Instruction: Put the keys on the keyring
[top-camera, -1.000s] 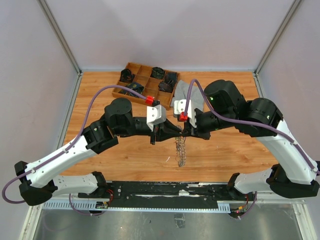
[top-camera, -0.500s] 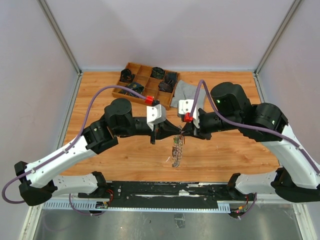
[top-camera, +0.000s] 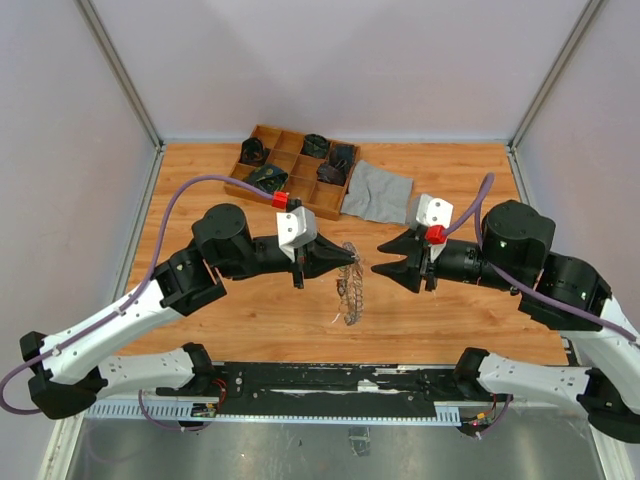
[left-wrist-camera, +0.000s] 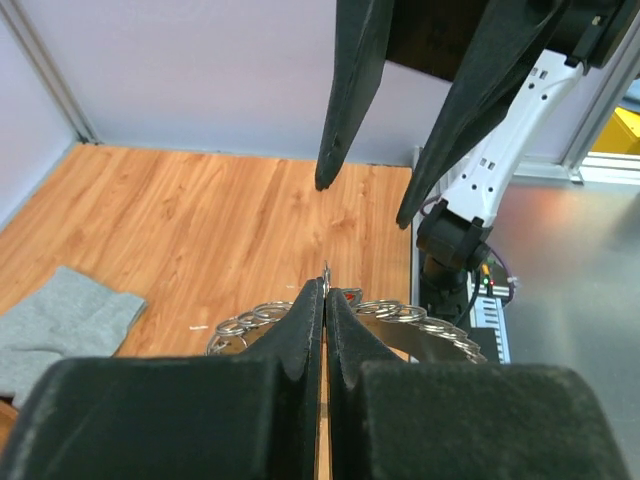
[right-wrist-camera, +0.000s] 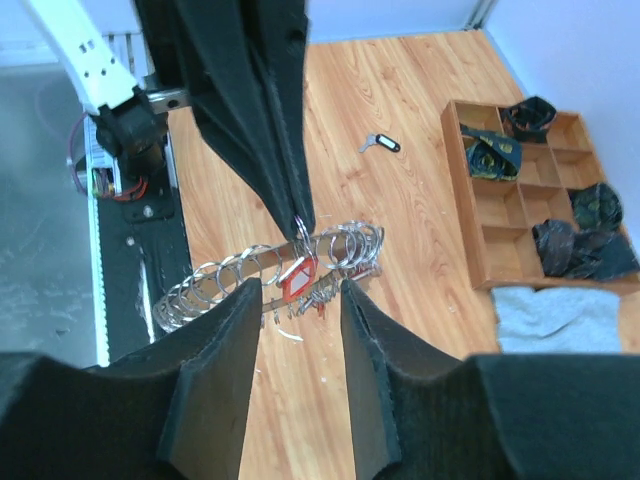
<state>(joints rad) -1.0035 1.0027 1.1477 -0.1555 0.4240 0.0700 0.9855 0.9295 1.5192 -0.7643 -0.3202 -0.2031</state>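
Where the wooden bench (top-camera: 470, 320) meets the rear wall, a compartment tray (top-camera: 297, 165) sits with a grey cloth (top-camera: 378, 192) just beside it on the right. Both arms reach toward the bench centre, tips facing each other. The left gripper (top-camera: 350, 262) is pinched tight on the keyring (top-camera: 350, 295), a coil of many metal rings that hangs below its fingers. The right gripper (top-camera: 378, 258) stands wide and empty, near the keyring but not touching it. One key with a red tag (right-wrist-camera: 297, 280) hangs on the keyring. A second key with a dark tag (right-wrist-camera: 379, 143) lies loose on the bench, well apart.
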